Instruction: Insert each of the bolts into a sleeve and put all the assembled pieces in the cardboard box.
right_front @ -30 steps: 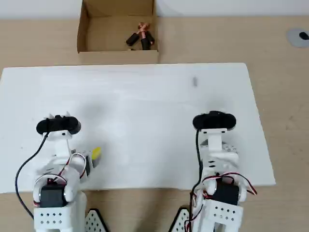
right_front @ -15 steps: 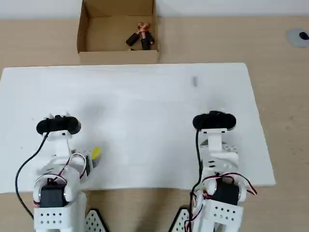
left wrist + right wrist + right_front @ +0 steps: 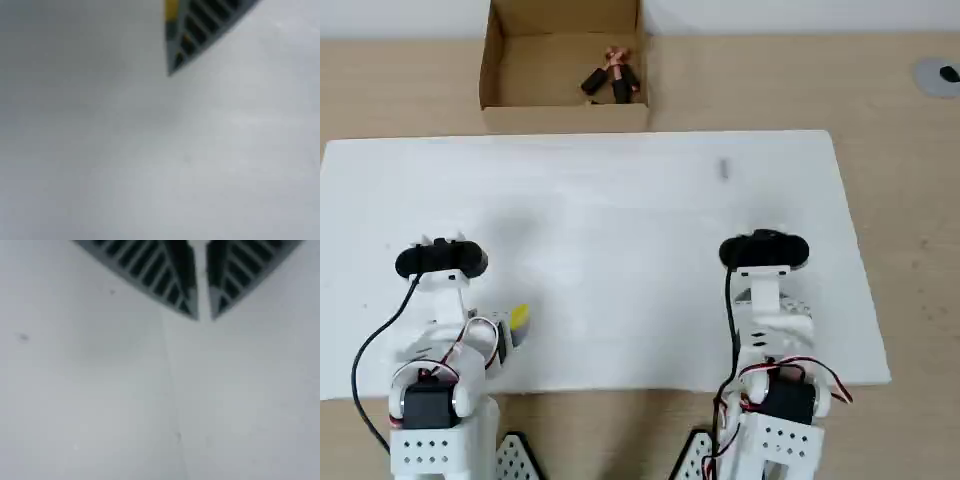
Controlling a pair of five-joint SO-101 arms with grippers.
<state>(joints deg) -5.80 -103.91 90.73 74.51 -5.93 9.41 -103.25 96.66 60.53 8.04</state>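
The cardboard box (image 3: 492, 70) stands at the table's far edge, left of the middle. Inside it, near its right wall, lie dark sleeves with copper-coloured bolts (image 3: 612, 80) in them, bunched together. The left arm (image 3: 440, 300) is folded back at the near left of the white sheet. In the left wrist view my left gripper (image 3: 172, 67) is open, its tip close over bare white sheet. The right arm (image 3: 765, 300) is folded at the near right. My right gripper (image 3: 202, 315) is shut with only a thin slit between the fingers, holding nothing.
A large white sheet (image 3: 620, 220) covers the wooden table between the arms and the box. A small grey mark (image 3: 724, 168) lies on it right of the middle. A grey disc (image 3: 937, 75) sits at the far right edge.
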